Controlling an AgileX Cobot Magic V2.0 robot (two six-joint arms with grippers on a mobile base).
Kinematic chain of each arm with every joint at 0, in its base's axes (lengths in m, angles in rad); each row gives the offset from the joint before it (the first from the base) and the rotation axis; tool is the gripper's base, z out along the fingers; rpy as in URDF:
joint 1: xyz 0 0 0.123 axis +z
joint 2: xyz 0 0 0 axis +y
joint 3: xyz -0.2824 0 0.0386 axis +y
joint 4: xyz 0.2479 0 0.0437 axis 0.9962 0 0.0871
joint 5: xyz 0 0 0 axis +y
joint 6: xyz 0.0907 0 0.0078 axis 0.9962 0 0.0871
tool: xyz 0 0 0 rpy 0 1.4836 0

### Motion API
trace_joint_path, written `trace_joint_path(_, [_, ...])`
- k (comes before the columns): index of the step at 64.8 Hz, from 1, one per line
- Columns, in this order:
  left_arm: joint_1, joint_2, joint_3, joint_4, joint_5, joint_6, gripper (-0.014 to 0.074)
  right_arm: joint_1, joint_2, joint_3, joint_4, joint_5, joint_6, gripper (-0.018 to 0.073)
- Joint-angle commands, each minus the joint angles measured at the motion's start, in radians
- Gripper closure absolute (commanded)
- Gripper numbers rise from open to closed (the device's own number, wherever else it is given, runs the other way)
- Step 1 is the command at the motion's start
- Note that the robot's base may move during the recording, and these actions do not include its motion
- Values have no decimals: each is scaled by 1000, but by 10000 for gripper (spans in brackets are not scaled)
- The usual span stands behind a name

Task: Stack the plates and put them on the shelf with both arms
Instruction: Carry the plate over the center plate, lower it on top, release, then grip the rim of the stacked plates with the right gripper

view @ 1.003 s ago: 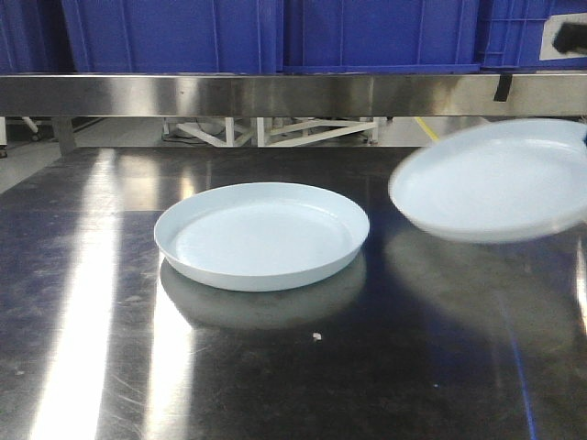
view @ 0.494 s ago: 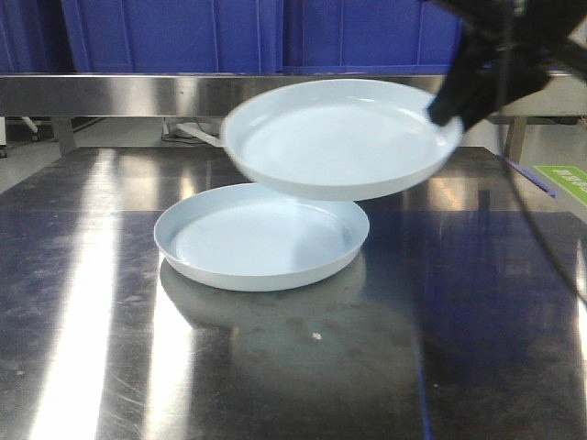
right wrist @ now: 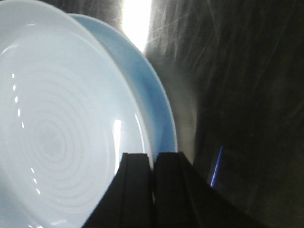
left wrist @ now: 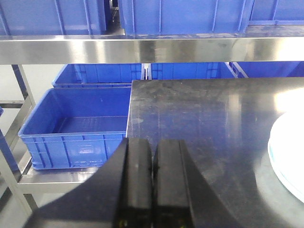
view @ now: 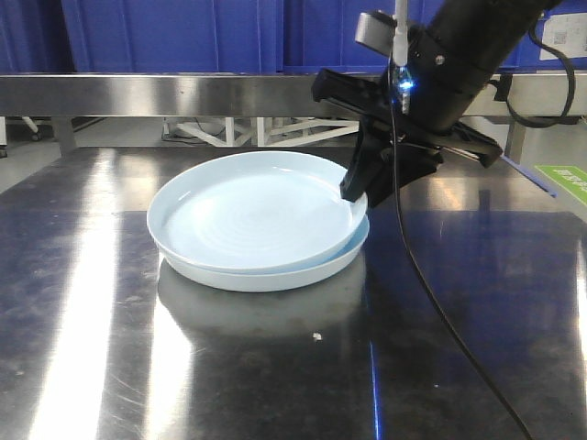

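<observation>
Your two plates are on the steel tabletop (view: 459,312), about midway across it, both face up. They are round, so neither has a long axis. The upper plate (view: 248,215) lies in the lower plate (view: 275,275) but is not centred: it is shifted to the left. Its left rim hangs past the lower one's, and a crescent of the lower plate (right wrist: 154,99) shows on the right in the right wrist view. You cannot tell whether the upper plate (right wrist: 57,128) has settled flat.

There is bare steel on every side of the stack. Behind it, past the table's far edge, the shelf rail (view: 183,93) runs across, with blue crates (view: 174,32) standing on it. In the left wrist view the table's left edge drops off beside more blue crates (left wrist: 76,128) on a lower tier.

Your right arm comes in from the upper right and slopes down over the table's far side. A black cable (view: 431,293) trails from it toward the front. The right gripper (view: 353,192) sits at the upper plate's far right rim. In the wrist view its fingers (right wrist: 137,190) are squeezed nearly together where that rim runs in under them, pinching it.

Your left gripper (left wrist: 152,180) hangs off to the left of the stack, facing the shelf. Its fingers are pressed together with nothing between them, and the plates' edge (left wrist: 289,152) is well apart on its right.
</observation>
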Motion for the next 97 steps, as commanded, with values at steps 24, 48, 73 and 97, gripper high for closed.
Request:
trace_joint_path(24, [0,3,-30,-3,-87,-8,513,-2,-47,-32,24,-75,0,205])
trace_joint_path(48, [0,3,-30,-3,-87,-8,514,6,-2,-32,-20,-83,0,205])
trace_joint_path(73, [0,3,-30,-3,-87,-8,514,28,39,-32,-17,-78,0,206])
trace_joint_path(97, [0,3,-30,-3,-87,-8,513,28,28,-32,-17,-60,0,507])
